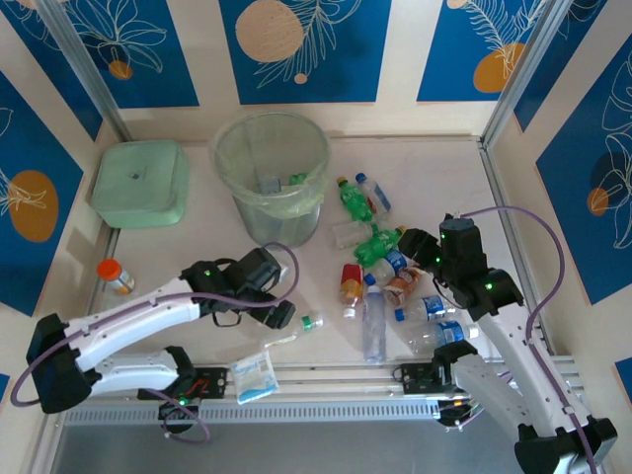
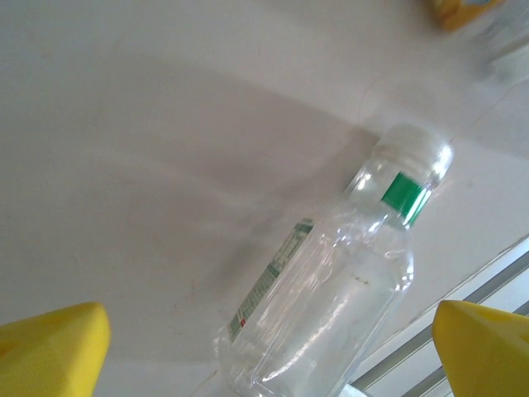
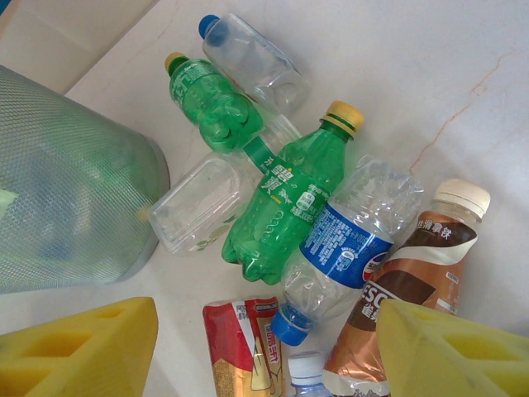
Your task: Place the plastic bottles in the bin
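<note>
From above, the round translucent pale-green bin stands at the back, the crushed plastic bottles heaped just right of it by the right gripper, and one clear green-banded bottle lies beside the left gripper. The left wrist view shows that bottle flat between widely spread yellow fingers, untouched; it looks light, slick and easily dented, so its mid-body seems the safest hold. The right wrist view shows that claw spread and empty above the heap.
</note>
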Tool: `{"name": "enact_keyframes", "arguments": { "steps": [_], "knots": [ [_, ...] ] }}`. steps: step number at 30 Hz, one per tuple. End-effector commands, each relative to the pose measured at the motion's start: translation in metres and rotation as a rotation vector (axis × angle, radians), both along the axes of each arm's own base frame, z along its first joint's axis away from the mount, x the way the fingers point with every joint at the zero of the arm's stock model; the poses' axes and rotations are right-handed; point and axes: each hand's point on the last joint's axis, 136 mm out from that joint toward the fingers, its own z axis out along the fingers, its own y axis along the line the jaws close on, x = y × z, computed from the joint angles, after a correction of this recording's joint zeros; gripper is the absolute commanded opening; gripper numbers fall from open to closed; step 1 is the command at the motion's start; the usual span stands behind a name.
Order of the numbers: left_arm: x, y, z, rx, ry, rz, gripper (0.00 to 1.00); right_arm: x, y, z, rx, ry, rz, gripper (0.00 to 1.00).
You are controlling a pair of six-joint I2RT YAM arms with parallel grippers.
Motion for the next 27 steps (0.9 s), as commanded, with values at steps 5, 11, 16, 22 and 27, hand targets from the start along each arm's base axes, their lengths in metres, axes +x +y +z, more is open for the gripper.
{"name": "enact_keyframes", "arguments": {
  "steps": [5,11,16,22,27],
  "knots": [
    [-0.016,-0.009,-0.027,0.072,0.070,-0.054,0.99,0.002,-0.001,0.006,0.015,-0.017,-0.008,0.71],
    [-0.032,-0.018,-0.042,0.109,0.118,-0.105,0.99,0.002,-0.002,0.005,0.020,-0.014,-0.014,0.71],
    [-0.037,-0.015,-0.057,0.211,0.124,-0.132,0.99,0.003,-0.003,0.006,0.027,-0.015,-0.017,0.71],
    [-0.037,-0.023,-0.067,0.233,0.144,-0.156,1.00,0.003,-0.007,0.010,0.031,-0.022,-0.028,0.71],
    [-0.037,-0.029,-0.071,0.240,0.159,-0.165,0.93,0.000,-0.011,0.007,0.042,-0.018,-0.037,0.71]
  ]
}}
